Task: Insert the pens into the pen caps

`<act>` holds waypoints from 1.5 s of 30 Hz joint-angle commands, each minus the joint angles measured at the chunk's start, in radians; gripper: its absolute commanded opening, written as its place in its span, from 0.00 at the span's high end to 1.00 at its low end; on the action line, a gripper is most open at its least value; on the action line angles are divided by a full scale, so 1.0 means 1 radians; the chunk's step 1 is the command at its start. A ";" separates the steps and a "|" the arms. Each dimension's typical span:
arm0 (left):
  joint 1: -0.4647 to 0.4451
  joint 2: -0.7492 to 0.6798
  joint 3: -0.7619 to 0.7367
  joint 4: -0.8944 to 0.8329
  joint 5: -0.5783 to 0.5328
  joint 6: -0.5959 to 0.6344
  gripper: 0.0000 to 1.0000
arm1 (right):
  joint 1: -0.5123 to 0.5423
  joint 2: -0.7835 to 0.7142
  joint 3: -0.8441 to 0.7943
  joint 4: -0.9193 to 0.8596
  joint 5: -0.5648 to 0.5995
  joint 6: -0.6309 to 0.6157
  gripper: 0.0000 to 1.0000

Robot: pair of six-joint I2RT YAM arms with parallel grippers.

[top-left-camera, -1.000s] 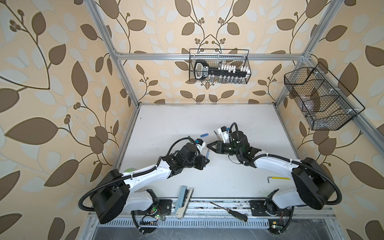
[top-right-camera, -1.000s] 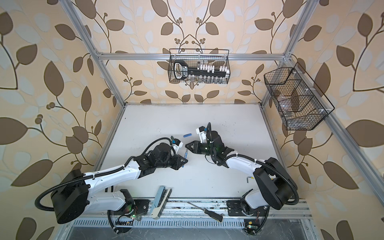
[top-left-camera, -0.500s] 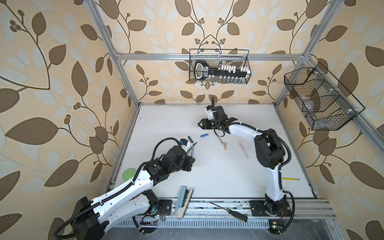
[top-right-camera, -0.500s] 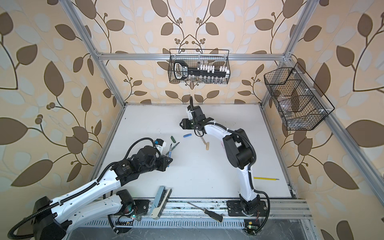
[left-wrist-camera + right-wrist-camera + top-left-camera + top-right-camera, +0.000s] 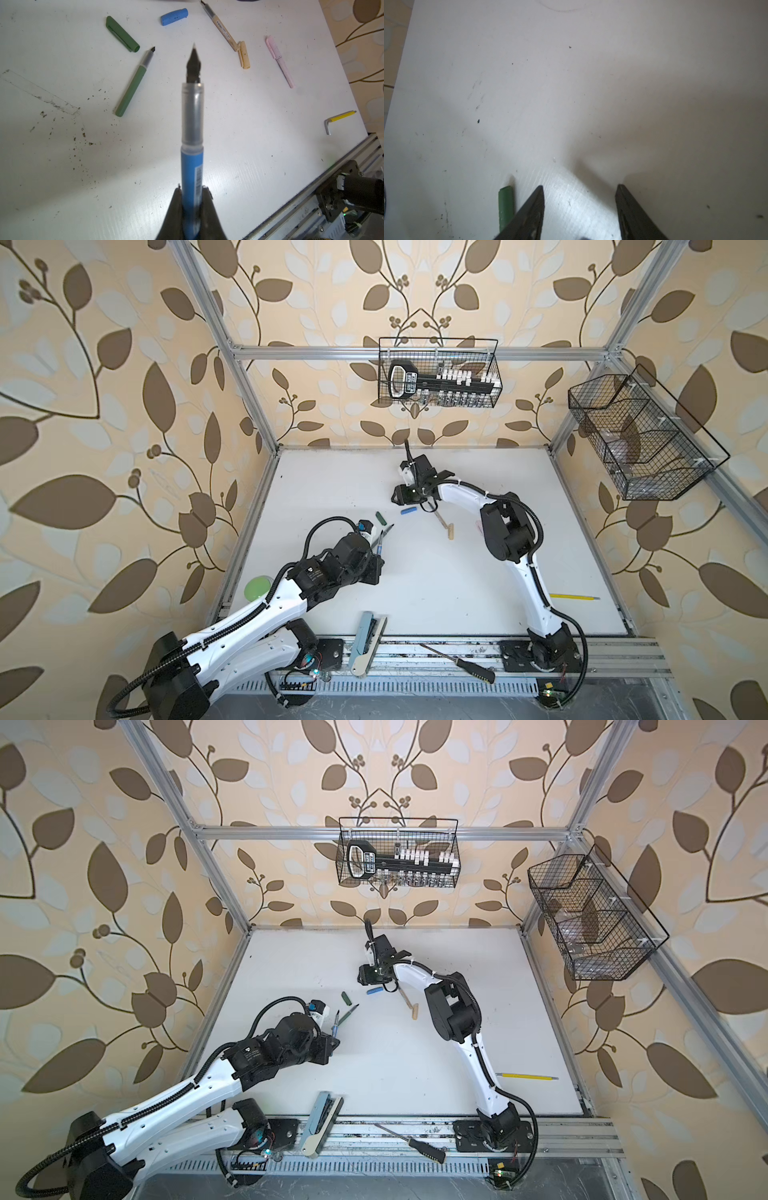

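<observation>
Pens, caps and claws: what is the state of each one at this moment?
left claw: shut on the blue pen
right claw: open, empty
blue pen: uncapped, held
blue cap: off, lying flat
green pen: uncapped, lying flat
green cap: off, lying flat
tan pen: uncapped, lying flat
tan cap: off, lying by the tan pen's back end
pink pen: capped, lying flat

You're looking into a booth walled in beige wallpaper (image 5: 104, 497) with brown leaf vines, framed by aluminium bars (image 5: 311, 353). Your white counter (image 5: 436, 572) is speckled with dark marks. Black wire baskets hang on the back wall (image 5: 469, 352) and the right wall (image 5: 665, 472).
</observation>
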 commanded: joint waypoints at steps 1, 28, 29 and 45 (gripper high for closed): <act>0.008 -0.004 0.046 0.008 -0.027 0.033 0.89 | 0.016 -0.001 -0.046 -0.083 -0.036 -0.051 0.44; 0.010 -0.014 0.049 0.018 -0.018 0.074 0.90 | 0.025 -0.278 -0.374 -0.064 -0.070 -0.112 0.59; 0.010 -0.017 0.045 0.018 -0.019 0.072 0.90 | 0.027 -0.261 -0.356 -0.070 -0.071 -0.115 0.59; 0.010 -0.084 0.031 -0.020 -0.026 0.063 0.90 | 0.047 -0.377 -0.523 -0.132 -0.060 -0.143 0.59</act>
